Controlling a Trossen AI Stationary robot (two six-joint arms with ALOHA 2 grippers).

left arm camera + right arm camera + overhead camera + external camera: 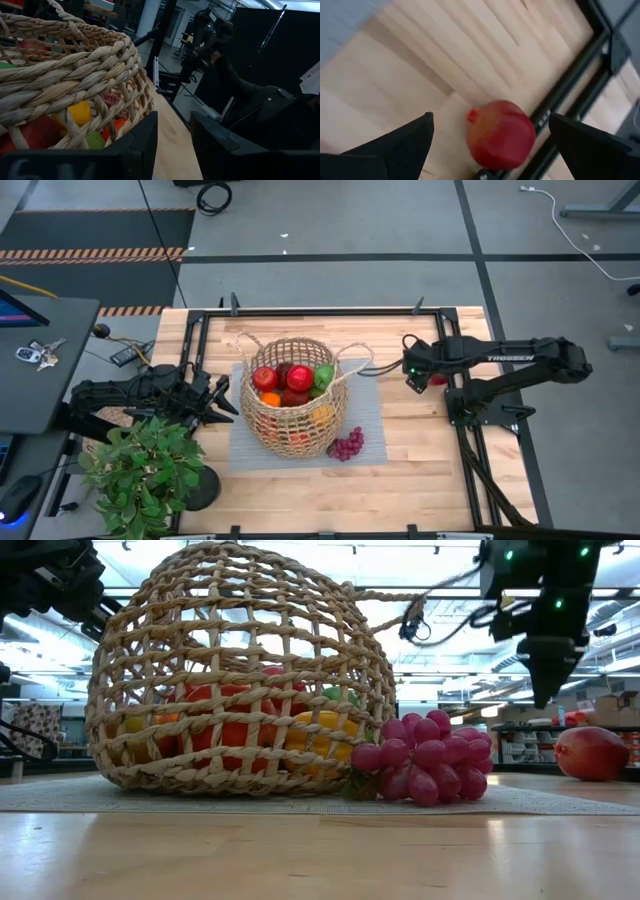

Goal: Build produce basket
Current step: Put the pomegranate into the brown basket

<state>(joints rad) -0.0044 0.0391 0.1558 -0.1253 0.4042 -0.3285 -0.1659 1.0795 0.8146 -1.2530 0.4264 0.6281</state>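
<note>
The tan wicker basket (290, 418) (230, 670) stands upright on the grey mat, its mouth turned up. Red apples, an orange and a green pear (322, 375) show inside. Purple grapes (346, 445) (425, 755) rest on the mat against its near-right side. A dark red fruit (500, 132) (590, 752) lies on the bare wood by the right frame rail. My right gripper (491, 120) (413, 370) hangs open above it, fingers down, touching nothing. My left gripper (173, 145) (228, 405) is mostly closed at the basket's left wall (100, 85). My left gripper comes level from the table's left, and one finger (140, 145) stands right beside the basket's woven wall. I cannot tell whether it touches the wall.
A potted green plant (140, 465) stands at the near-left corner, close to my left arm. The grey mat (365, 405) lies under the basket. A black frame rail (455, 420) runs along the table's right side, next to the red fruit. Bare wood lies near of the mat.
</note>
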